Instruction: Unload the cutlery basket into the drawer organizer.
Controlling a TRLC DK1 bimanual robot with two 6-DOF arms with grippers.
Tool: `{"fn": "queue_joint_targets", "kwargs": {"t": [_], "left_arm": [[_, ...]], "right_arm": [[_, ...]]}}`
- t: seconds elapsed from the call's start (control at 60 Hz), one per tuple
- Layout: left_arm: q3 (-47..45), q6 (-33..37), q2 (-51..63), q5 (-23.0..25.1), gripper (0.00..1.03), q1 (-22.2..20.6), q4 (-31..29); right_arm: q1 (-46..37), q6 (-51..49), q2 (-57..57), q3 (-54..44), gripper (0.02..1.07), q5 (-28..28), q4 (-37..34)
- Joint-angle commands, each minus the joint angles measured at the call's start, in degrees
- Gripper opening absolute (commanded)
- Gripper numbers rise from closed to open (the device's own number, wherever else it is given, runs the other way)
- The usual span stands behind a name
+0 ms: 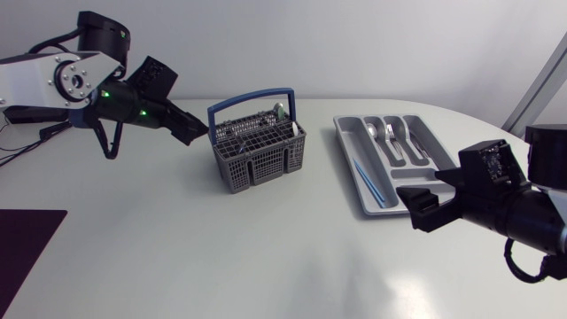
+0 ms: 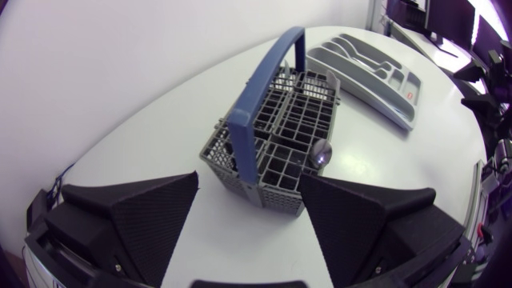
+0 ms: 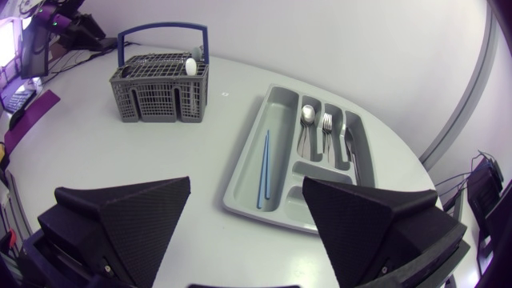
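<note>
The grey cutlery basket (image 1: 257, 152) with a blue handle (image 1: 251, 99) stands left of the table's middle, a spoon (image 1: 279, 112) upright in its far right corner. My left gripper (image 1: 195, 134) hovers just left of it, open and holding nothing. From the left wrist view the basket (image 2: 276, 144) lies right ahead of the open gripper (image 2: 250, 192), the spoon's bowl (image 2: 320, 152) at its near side. The grey organizer (image 1: 354, 173) to the right holds a spoon (image 3: 306, 114), a fork (image 3: 326, 124), a knife (image 3: 352, 148) and blue sticks (image 3: 262, 168). My right gripper (image 1: 427, 209) is open near its front corner.
A dark purple mat (image 1: 25, 248) lies at the table's front left corner. White tabletop stretches between basket and organizer and along the front. The table's rounded edge runs close behind the organizer (image 3: 276, 192).
</note>
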Motion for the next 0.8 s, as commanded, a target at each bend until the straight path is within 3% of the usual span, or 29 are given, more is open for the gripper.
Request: {"fn": "queue_joint_targets", "kwargs": {"t": [0.0, 0.117, 0.367, 0.55, 0.617, 0.7, 0.75, 0.783], "left_arm": [[3.83, 5.69, 4.05, 4.14, 0.87, 1.70, -0.75], [6.99, 8.23, 8.88, 7.48, 0.82, 2.76, -0.05], [8.22, 7.71, 13.63, 7.74, 0.75, 1.88, 6.89], [8.49, 6.48, 14.77, 7.92, 0.58, 1.62, 10.06], [8.40, 5.95, 14.77, 9.85, 0.50, 1.97, 10.58], [8.05, 6.30, 14.60, 12.57, 0.30, 2.32, 11.20], [9.28, 5.95, 15.39, 15.03, 0.00, 2.67, 10.50], [10.07, 6.48, 15.91, 15.30, 0.03, 2.85, 8.47]], "right_arm": [[0.77, -5.12, 0.80, 1.79, 1.03, -1.41, -2.00], [0.77, -11.63, 1.41, 1.26, 1.03, -2.47, -2.70], [0.77, -12.94, 2.03, 1.53, 1.03, -3.87, -2.62], [0.60, -13.21, 2.03, 1.26, 1.03, -4.49, -2.53], [0.60, -13.38, 2.03, 1.09, 1.03, -4.49, -2.53], [0.60, -13.47, 2.03, 1.00, 1.03, -4.67, -2.44], [0.60, -13.47, 2.03, 1.00, 1.03, -4.67, -2.35], [0.60, -13.47, 2.03, 1.00, 1.03, -4.67, -2.35]]}}
